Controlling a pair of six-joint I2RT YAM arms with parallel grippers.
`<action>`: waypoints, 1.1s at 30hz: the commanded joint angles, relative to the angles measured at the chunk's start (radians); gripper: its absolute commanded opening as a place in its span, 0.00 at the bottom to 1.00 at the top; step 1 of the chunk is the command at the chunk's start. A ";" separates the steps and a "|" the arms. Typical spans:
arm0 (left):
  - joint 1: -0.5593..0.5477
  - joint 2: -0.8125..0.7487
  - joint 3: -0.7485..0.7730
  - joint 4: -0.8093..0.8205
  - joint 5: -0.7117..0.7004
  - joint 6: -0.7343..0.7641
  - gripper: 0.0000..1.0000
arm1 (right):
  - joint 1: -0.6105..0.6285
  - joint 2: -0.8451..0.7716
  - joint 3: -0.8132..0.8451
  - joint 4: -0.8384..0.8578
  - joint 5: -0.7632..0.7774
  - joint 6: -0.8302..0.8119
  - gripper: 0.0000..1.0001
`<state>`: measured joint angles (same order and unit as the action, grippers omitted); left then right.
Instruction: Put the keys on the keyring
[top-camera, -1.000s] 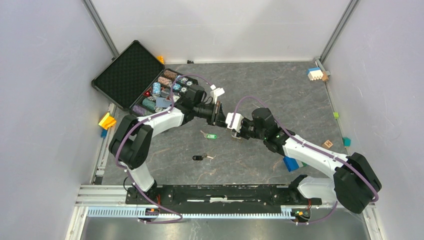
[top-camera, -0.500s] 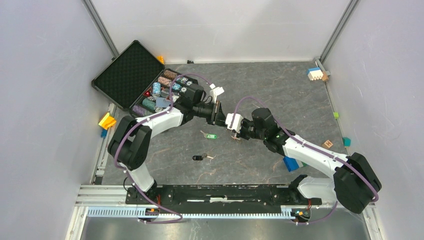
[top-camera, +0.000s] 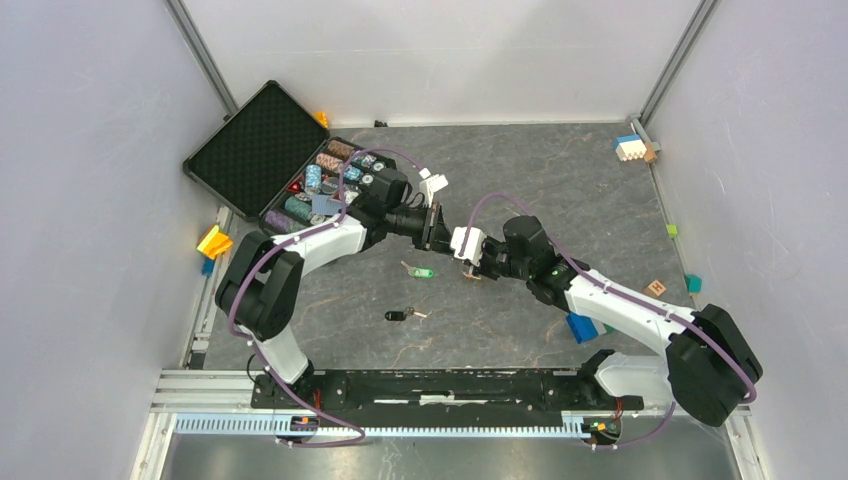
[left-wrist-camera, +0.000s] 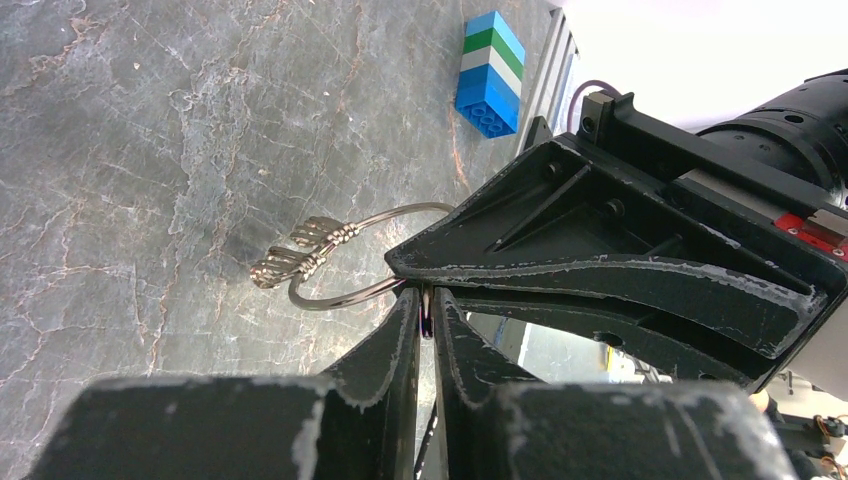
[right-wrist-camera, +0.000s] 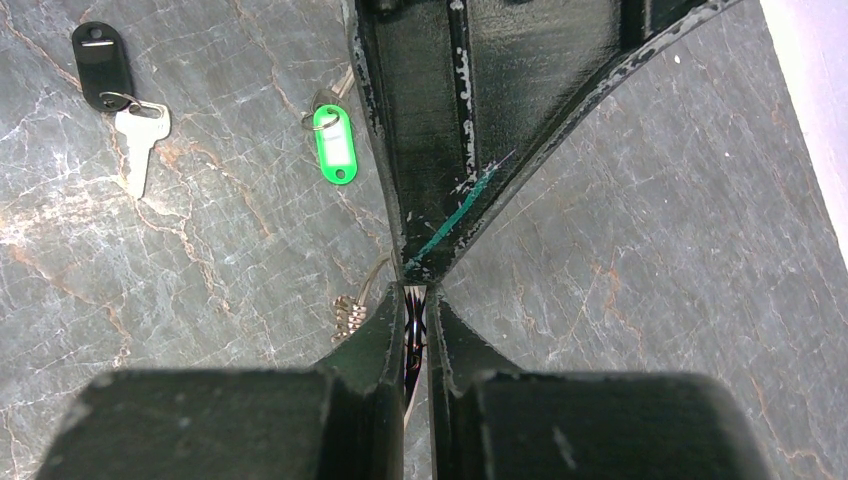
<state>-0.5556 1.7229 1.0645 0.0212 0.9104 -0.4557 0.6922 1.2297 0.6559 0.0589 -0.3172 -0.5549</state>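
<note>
The keyring (left-wrist-camera: 337, 293) is a thin silver wire ring with leaf-shaped ends, held just above the table. My left gripper (left-wrist-camera: 426, 306) is shut on the ring's wire. My right gripper (right-wrist-camera: 415, 300) is shut on the same ring from the opposite side, with the leaf-shaped ends showing beside its left finger. In the top view the two grippers (top-camera: 440, 228) (top-camera: 470, 256) meet tip to tip mid-table. The green-headed key (right-wrist-camera: 333, 146) (top-camera: 421, 271) and the black-headed key (right-wrist-camera: 101, 64) (top-camera: 398, 315) lie loose on the table.
An open black case (top-camera: 262, 150) holding poker chips sits at the back left. A blue block (top-camera: 581, 327) lies by the right arm, and a blue-green brick stack (left-wrist-camera: 490, 70) shows in the left wrist view. Small blocks (top-camera: 630, 148) (top-camera: 213, 241) lie along the edges.
The left jaws have closed a little tighter on the ring wire. Both arms and the loose keys have stayed put.
</note>
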 joint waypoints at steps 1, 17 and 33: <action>0.005 -0.042 0.002 0.022 0.011 -0.019 0.15 | 0.003 0.004 0.014 0.033 -0.007 -0.006 0.00; 0.005 -0.066 0.000 0.010 0.007 -0.047 0.02 | 0.001 0.008 0.016 0.040 -0.002 0.014 0.17; 0.004 -0.052 0.005 -0.079 -0.078 -0.210 0.02 | 0.000 -0.064 0.000 0.063 -0.043 -0.010 0.40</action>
<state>-0.5529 1.6669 1.0355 -0.0010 0.8436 -0.5911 0.6918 1.2144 0.6559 0.0746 -0.3305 -0.5476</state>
